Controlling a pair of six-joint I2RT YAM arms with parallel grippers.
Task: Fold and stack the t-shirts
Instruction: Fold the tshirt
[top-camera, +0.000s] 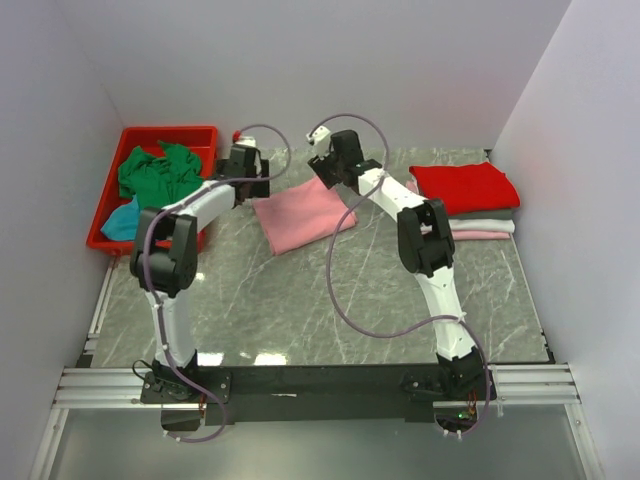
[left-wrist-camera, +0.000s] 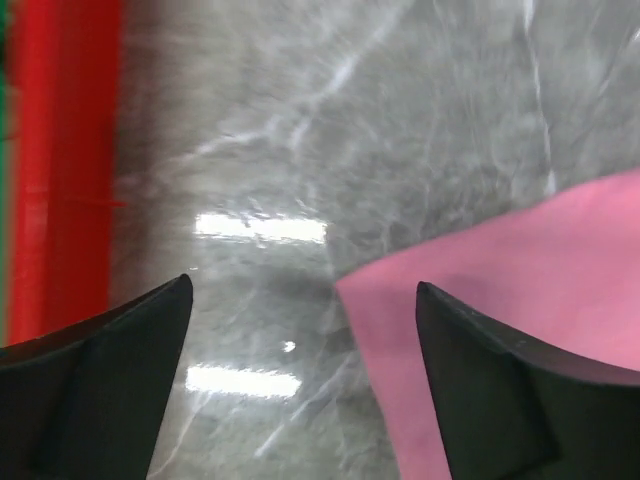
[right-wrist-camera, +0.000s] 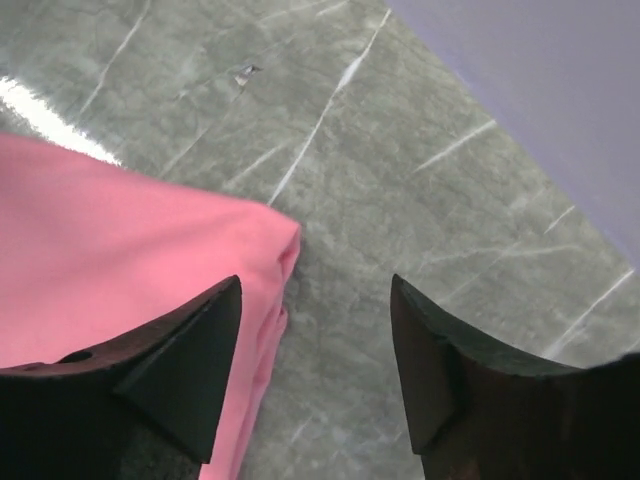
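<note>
Since left gripper (left-wrist-camera: 302, 283) and right gripper (right-wrist-camera: 315, 280) both hung apart, empty — pink t-shirt (top-camera: 300, 215) edge under their inner fingers (left-wrist-camera: 490, 390) — best grab was judged to be through all layers.

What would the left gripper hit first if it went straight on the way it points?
Probably the bare table, just beside the corner of the pink t-shirt; one of the jaws lines up over the cloth, though depth is unclear.
</note>
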